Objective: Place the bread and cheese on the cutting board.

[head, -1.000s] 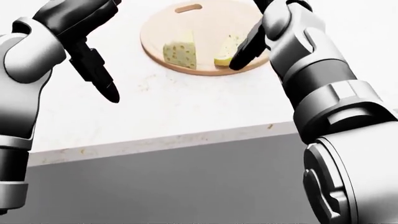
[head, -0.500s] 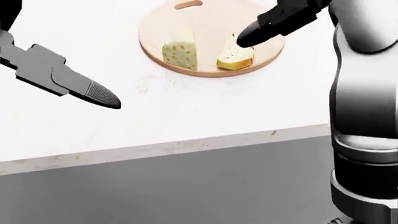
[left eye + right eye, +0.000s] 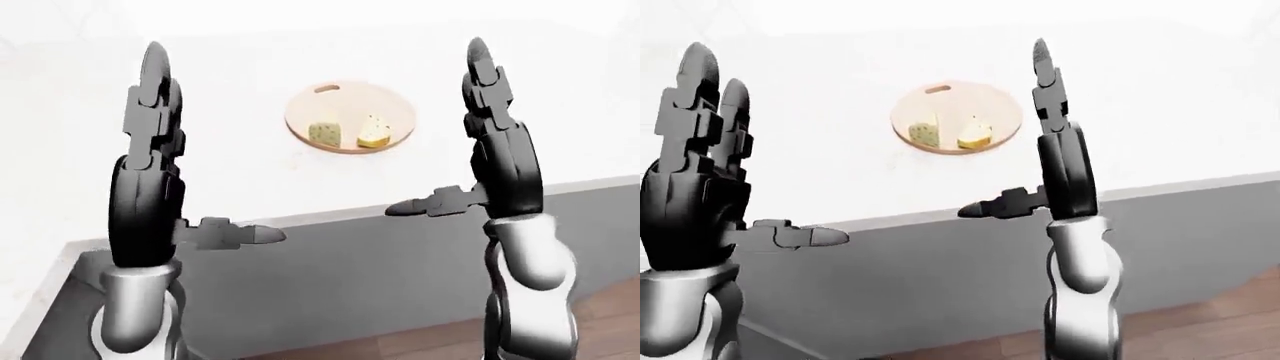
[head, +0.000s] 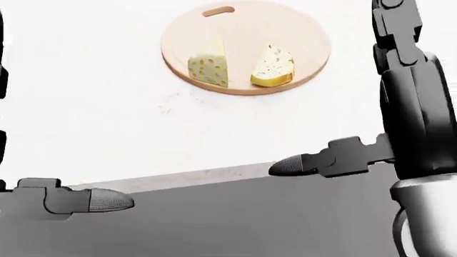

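Note:
A round wooden cutting board [image 4: 242, 27] lies on the white counter near the top of the head view. On it stand a holed cheese wedge [image 4: 207, 65] at the left and a bread slice [image 4: 272, 67] at the right, slightly apart. Both hands are held up near the counter's edge, well short of the board. My left hand [image 3: 205, 150] is open, its fingers [image 3: 155, 82] pointing up and its thumb sticking out sideways. My right hand [image 3: 433, 127] is open in the same pose, with its fingers [image 3: 485, 82] upright. Neither hand holds anything.
The white counter [image 4: 107, 107] ends in a pale edge [image 4: 207, 174] low in the head view. A grey cabinet front [image 3: 350, 285] drops below it. Wooden floor [image 3: 610, 322] shows at the bottom right of the left-eye view.
My right hand has drawn back from the bread on the board and risen. The left hand has also pulled back and turned its fingers upward. Cheese and bread stay in place.

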### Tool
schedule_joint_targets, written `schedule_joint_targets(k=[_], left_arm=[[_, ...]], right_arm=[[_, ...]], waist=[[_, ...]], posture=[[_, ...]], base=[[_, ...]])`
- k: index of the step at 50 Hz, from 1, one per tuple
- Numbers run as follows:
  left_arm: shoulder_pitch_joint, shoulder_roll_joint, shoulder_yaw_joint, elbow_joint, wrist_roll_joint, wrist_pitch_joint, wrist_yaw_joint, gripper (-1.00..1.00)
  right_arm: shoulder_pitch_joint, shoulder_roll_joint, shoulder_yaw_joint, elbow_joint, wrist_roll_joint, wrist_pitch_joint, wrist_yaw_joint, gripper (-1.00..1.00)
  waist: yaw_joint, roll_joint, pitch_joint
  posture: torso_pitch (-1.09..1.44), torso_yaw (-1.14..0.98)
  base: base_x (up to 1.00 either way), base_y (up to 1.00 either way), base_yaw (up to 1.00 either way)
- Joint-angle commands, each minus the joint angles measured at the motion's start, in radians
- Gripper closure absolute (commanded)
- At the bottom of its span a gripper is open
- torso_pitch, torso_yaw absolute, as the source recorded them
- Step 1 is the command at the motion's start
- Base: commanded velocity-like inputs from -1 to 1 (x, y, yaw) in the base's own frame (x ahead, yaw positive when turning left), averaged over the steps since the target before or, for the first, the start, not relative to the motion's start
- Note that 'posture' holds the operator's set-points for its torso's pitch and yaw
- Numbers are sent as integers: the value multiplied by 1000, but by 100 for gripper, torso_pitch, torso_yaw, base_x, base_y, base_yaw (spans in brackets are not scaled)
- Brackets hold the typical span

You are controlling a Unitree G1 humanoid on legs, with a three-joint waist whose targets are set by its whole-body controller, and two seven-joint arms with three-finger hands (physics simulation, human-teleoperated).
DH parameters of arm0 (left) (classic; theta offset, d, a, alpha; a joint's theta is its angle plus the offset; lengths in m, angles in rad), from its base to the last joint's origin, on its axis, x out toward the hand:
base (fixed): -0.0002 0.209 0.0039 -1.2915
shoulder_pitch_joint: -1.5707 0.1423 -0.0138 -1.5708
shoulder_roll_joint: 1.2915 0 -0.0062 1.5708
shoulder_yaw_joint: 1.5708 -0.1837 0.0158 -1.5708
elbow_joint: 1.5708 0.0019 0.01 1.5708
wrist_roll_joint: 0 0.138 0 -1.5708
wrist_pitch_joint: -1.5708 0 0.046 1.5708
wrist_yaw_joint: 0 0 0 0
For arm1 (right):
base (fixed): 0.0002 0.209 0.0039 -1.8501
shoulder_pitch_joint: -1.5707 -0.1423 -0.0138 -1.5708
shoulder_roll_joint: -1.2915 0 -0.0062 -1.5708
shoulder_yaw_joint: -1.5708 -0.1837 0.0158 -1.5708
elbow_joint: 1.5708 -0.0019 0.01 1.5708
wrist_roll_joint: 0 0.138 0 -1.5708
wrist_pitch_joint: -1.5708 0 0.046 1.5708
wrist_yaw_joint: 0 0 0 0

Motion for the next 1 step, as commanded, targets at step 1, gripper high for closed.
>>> schedule_joint_targets(k=[1], left_arm=[[-15, 0, 8, -39, -10, -51, 16, -100]], right_arm=[[-26, -2, -1, -39, 3, -42, -22, -100]], waist=[[1, 0, -23]], posture=[[0, 0]], base=[[0, 0, 0]])
